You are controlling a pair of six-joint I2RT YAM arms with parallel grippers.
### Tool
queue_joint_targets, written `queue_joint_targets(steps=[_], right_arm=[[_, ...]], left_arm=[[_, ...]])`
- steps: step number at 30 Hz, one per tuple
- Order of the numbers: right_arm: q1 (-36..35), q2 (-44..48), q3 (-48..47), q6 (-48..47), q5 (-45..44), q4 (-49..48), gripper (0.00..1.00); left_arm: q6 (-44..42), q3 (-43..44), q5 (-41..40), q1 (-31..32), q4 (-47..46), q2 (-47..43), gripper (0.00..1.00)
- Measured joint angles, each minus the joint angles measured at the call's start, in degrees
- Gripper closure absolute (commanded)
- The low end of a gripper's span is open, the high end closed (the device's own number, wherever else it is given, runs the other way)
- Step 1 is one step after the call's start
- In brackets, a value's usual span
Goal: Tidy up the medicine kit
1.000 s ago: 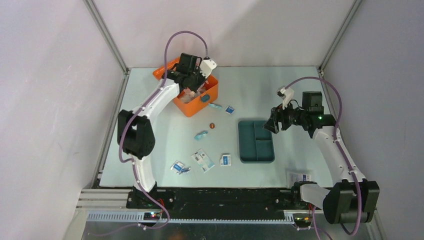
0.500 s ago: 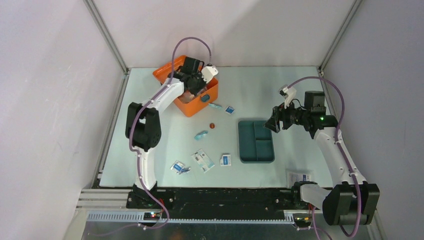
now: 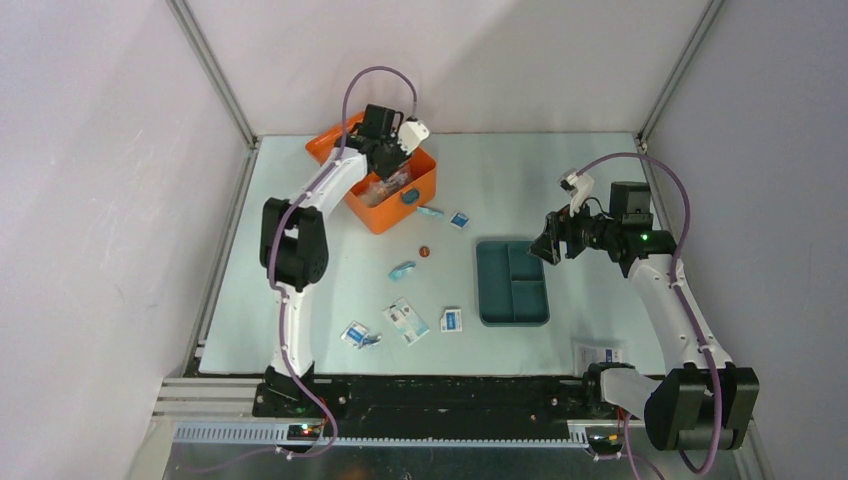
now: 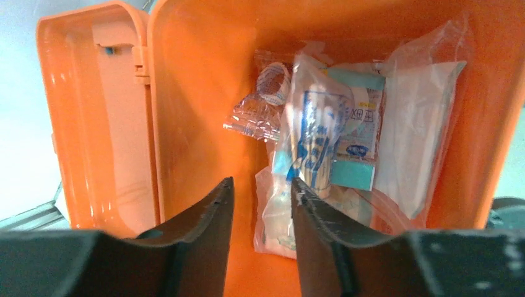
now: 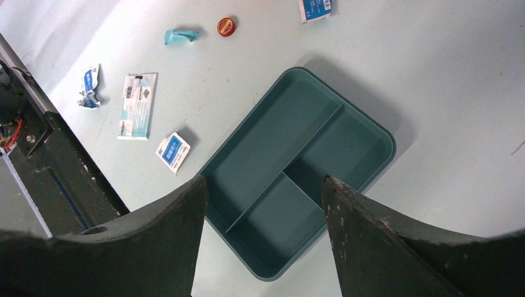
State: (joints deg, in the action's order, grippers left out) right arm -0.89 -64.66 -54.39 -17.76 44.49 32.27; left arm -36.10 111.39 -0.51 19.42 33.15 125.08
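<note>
Left gripper (image 4: 261, 185): jaws a narrow gap apart, nothing clamped between them, pointing down into the open medicine kit (image 4: 192, 111). Just past the fingertips, seen through the gap, lies a clear packet (image 4: 275, 216). Farther ahead a blue-printed sachet (image 4: 312, 133) overlaps a white-and-teal packet (image 4: 356, 142). A crinkled clear wrapper (image 4: 255, 117) sits ahead-left and a big clear bag (image 4: 415, 124) ahead-right against the kit wall. The lid (image 4: 93, 124) is folded open, left of the jaws.

Right gripper (image 5: 263, 179): jaws wide apart, empty, hanging above the dark teal tray (image 5: 272, 148). The tray lies straight under and ahead of the gap, its three compartments bare. Just outside the left fingertip is a small blue-white sachet (image 5: 173, 150). Farther left are a long white packet (image 5: 137, 105) and a crumpled blue packet (image 5: 90, 85). Far ahead on the table (image 5: 433, 62) are a teal wrapper (image 5: 181, 35), a round red-orange piece (image 5: 226, 26) and another sachet (image 5: 314, 8) cut by the frame edge.
</note>
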Motion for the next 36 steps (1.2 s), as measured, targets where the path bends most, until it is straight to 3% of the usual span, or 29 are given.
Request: queue_joint_targets(steps=[5,8,14,17,20,25,31,36], right_arm=[[-0.31,-0.74,0.0,0.17,0.22,-0.48,0.28],[-0.83,-1.81,0.0,0.17,0.24,-0.44,0.28],[-2.47,-2.51,-0.02,0.04,-0.07,-0.35,0.27],[-3.17,-2.54,-0.07,-0.26,-0.13,-0.17,0.27],[-3.52,-2.54,-0.07,-0.28,-0.09,0.02,0.27],[-3.61,-2.93,-0.26,-0.28,-0.04,0.02,0.26],[-6.19,-6.32,-2.58,-0.39,-0.92,0.52,0.27],[-11.67,-10.95,-6.67,-0.87,-6.01,1.27,0.27]], left_arm=[[1.79,-3.21,-0.37,0.0,0.55,-5.46,0.38],[5.51,-7.02,0.17,-0.37,0.42,-13.18,0.24],[21.64,-14.4,3.34,-5.46,-1.38,-29.99,0.18],[31.01,-19.32,6.08,-11.32,-2.99,-37.13,0.02],[37.16,-25.53,7.19,-15.78,-4.33,-43.98,0.01],[40.37,-35.06,5.7,-15.82,-9.92,-50.86,0.0],[44.37,-50.1,4.46,-15.85,-15.15,-50.49,0.0],[50.45,-53.2,10.88,-16.79,-17.2,-50.51,0.03]])
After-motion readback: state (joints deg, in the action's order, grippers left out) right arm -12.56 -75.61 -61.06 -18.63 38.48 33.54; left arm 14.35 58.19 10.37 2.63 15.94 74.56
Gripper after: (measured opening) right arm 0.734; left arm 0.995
